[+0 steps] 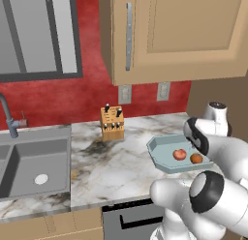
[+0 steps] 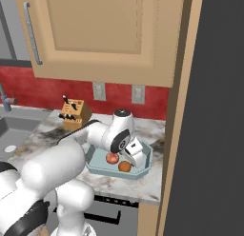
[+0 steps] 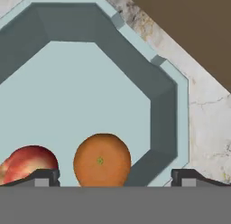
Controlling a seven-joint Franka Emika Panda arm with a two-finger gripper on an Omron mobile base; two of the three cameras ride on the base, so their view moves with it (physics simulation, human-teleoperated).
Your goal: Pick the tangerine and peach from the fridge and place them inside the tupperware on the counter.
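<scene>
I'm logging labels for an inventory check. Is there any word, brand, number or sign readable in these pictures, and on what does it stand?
None can be read.
The knife block shows dark handles, no lettering.
The two wall outlets are plain.
The tupperware, peach and tangerine carry no label.
The wall cabinet and counter bear no markings.

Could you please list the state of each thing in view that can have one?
tupperware: on the counter, holding both fruits
tangerine: resting in the tupperware, released
peach: resting beside the tangerine
claw: open, above the tangerine
upper cabinet: door closed
sink: basin dry
</scene>
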